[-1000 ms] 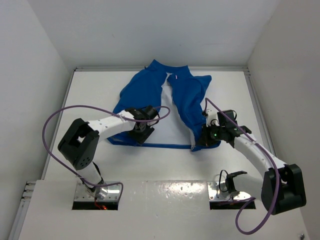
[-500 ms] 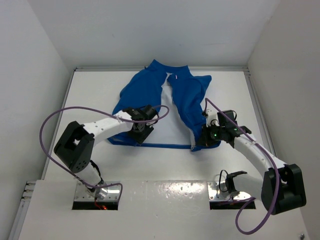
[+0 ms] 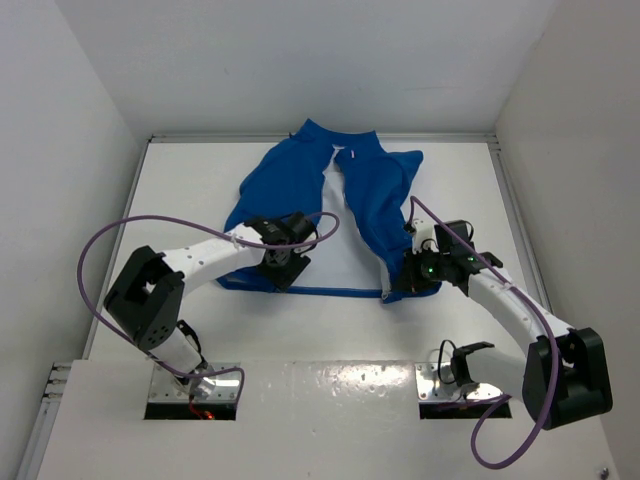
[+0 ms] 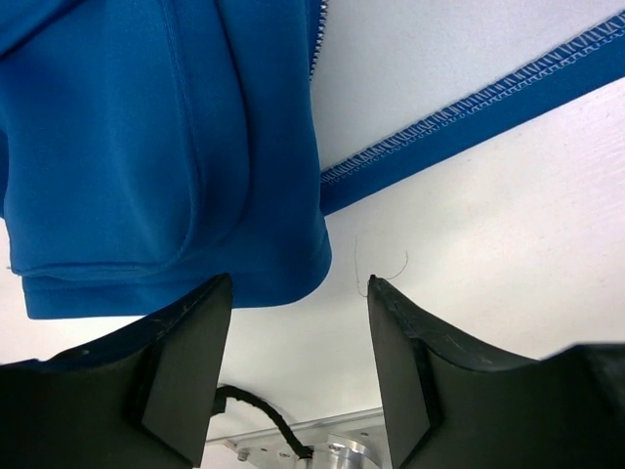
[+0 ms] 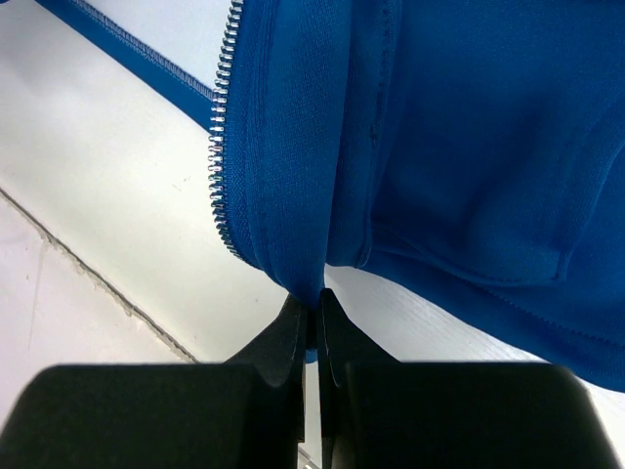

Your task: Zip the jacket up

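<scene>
The royal-blue jacket (image 3: 370,200) lies unzipped on the white table, collar at the far side, its two front panels spread apart. My left gripper (image 3: 283,266) is open and empty over the bottom corner of the left panel (image 4: 146,166), with that hem just ahead of the fingertips. My right gripper (image 3: 405,278) is shut on the bottom hem of the right panel (image 5: 439,147), pinching a fold of blue fabric beside the silver zipper teeth (image 5: 220,147). A piece of the left panel's zipper (image 4: 317,49) shows in the left wrist view.
White enclosure walls stand on the left, right and far sides. Purple cables loop from both arms over the table (image 3: 330,320). The blue back hem strip (image 4: 469,107) runs between the two panels. A loose thread (image 4: 376,278) lies on the table by the left fingers.
The left arm's elbow has swung slightly; its gripper stays at the left panel's hem. The right gripper and jacket have not visibly moved.
</scene>
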{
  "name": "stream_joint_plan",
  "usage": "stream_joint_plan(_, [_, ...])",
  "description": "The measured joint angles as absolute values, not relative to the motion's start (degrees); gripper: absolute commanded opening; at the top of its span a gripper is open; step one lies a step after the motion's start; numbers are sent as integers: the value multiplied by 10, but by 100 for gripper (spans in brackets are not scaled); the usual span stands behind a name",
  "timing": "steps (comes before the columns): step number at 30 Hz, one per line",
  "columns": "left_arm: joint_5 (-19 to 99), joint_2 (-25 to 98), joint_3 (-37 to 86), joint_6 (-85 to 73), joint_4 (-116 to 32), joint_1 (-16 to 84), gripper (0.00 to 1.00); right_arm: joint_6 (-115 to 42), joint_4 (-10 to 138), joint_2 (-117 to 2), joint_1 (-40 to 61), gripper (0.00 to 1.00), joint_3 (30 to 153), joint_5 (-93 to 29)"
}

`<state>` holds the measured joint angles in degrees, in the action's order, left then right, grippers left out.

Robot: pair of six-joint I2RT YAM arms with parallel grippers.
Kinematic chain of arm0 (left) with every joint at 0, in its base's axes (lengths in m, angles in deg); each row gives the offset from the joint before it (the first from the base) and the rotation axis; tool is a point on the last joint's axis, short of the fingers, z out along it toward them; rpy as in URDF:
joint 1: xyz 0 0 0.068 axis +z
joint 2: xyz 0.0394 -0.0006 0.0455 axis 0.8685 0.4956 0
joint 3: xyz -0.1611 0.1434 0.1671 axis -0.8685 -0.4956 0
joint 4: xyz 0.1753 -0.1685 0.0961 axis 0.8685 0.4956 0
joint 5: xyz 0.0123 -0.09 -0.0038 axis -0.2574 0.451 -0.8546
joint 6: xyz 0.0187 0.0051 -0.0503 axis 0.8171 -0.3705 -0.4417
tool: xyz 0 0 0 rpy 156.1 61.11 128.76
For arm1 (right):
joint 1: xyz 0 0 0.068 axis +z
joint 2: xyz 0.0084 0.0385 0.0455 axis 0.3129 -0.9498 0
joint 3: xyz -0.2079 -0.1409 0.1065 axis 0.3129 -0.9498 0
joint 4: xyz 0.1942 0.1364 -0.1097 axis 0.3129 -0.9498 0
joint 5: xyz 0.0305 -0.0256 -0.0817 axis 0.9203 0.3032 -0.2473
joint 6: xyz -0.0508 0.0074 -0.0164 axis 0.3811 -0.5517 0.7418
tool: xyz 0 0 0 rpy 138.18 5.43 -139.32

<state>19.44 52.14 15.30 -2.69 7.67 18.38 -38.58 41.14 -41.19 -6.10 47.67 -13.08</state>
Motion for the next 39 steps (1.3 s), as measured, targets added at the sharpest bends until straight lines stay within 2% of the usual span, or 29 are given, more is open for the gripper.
stream_joint_plan(15, [184,566,145,-45,76,178,63,-386,412,-412,-61,0,477,-131])
stream_joint_plan(39, [173,626,181,-60,71,194,54,-385,421,-412,-61,0,470,-131])
